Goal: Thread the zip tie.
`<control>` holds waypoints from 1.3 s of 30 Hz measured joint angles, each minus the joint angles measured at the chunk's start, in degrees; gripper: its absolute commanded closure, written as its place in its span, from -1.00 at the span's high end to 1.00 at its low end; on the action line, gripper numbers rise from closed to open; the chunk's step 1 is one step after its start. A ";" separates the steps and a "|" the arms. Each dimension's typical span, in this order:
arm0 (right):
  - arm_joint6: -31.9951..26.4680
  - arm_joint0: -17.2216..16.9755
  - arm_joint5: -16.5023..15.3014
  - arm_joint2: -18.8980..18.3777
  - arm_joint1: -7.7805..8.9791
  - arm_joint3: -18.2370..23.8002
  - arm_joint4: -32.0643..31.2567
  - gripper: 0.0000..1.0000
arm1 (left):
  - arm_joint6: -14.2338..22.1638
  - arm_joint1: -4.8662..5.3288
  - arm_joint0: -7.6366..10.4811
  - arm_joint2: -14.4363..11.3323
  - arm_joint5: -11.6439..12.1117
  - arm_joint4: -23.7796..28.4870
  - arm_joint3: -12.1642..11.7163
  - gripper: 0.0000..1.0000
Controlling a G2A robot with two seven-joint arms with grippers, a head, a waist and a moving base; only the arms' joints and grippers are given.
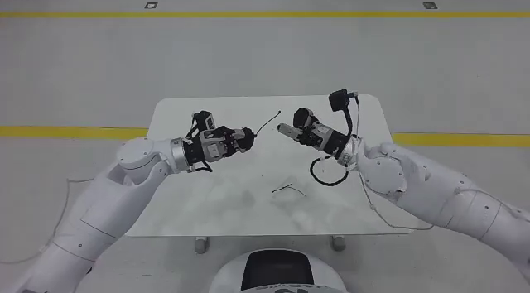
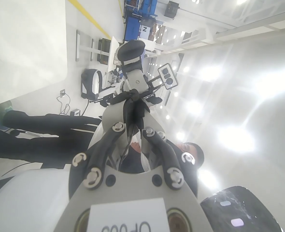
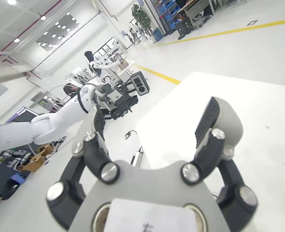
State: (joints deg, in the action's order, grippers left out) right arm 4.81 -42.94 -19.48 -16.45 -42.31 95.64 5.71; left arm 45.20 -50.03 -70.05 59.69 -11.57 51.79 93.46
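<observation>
In the top view, a thin black zip tie [image 1: 267, 122] sticks out from my left gripper [image 1: 242, 138], which is shut on its near end. The free tip points up and toward the right arm, above the white table [image 1: 207, 202]. My right gripper [image 1: 286, 130] hovers open just beyond that tip, a small gap away, with nothing between its fingers. The right wrist view shows that gripper [image 3: 154, 119] with its ribbed pads [image 3: 209, 118] spread wide, and the left arm [image 3: 103, 95] facing it. In the left wrist view the left gripper [image 2: 132, 117] is pressed together; I cannot make out the tie there.
A second black zip tie [image 1: 288, 187] lies loose on the table, nearer the front edge and below the two grippers. The table's corner [image 3: 193, 78] and the floor with a yellow line [image 1: 265, 14] lie beyond.
</observation>
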 measured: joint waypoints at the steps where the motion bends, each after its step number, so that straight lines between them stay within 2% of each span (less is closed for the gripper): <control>1: -1.76 -0.64 0.00 -1.24 -0.09 0.05 1.28 1.00 | -0.02 -0.03 -0.02 0.02 -0.10 0.02 0.00 -1.00; 4: -8.82 -3.59 0.00 -6.68 -0.71 -0.14 6.97 1.00 | -0.02 -0.12 -0.08 0.10 -0.25 0.22 0.01 -1.00; 8: -21.45 -9.76 0.00 -17.27 -2.70 -2.43 15.66 1.00 | 0.02 -0.23 -0.17 0.33 -0.30 0.35 -0.01 -1.00; 11: -31.21 -13.34 0.00 -24.97 -4.24 -3.78 19.08 1.00 | -0.04 -0.26 -0.33 0.50 -0.65 0.26 0.03 -1.00; 12: -32.74 -13.41 0.00 -25.80 -4.28 -3.84 19.14 1.00 | -0.04 -0.26 -0.37 0.52 -0.82 0.13 0.10 -1.00; 17: -30.28 -13.22 0.00 -24.37 -4.21 -3.78 18.98 1.00 | -0.04 -0.27 -0.40 0.52 -0.93 0.00 0.17 -1.00; 24: -31.08 -14.15 0.00 -24.43 -4.49 -3.34 20.58 1.00 | -0.04 -0.27 -0.40 0.51 -0.92 0.01 0.16 -1.00; 28: -36.79 -16.00 0.00 -26.26 -5.33 -5.51 32.56 1.00 | -0.03 -0.27 -0.40 0.51 -0.92 0.01 0.16 -1.00; 32: -47.61 -17.37 0.00 -28.14 -6.68 -9.28 46.54 1.00 | -0.03 -0.27 -0.40 0.51 -0.92 0.01 0.16 -1.00; 36: -56.23 -17.86 0.00 -28.29 -8.30 -13.36 55.02 1.00 | -0.03 -0.27 -0.40 0.51 -0.92 0.01 0.16 -1.00; 39: -60.60 -17.50 0.09 -27.27 -9.74 -16.14 58.79 1.00 | -0.03 -0.27 -0.40 0.51 -0.92 0.01 0.16 -1.00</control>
State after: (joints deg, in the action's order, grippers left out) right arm -55.79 -60.44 -19.39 -43.71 -52.05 79.50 64.50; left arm 45.17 -50.30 -70.45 60.20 -12.48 51.80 93.62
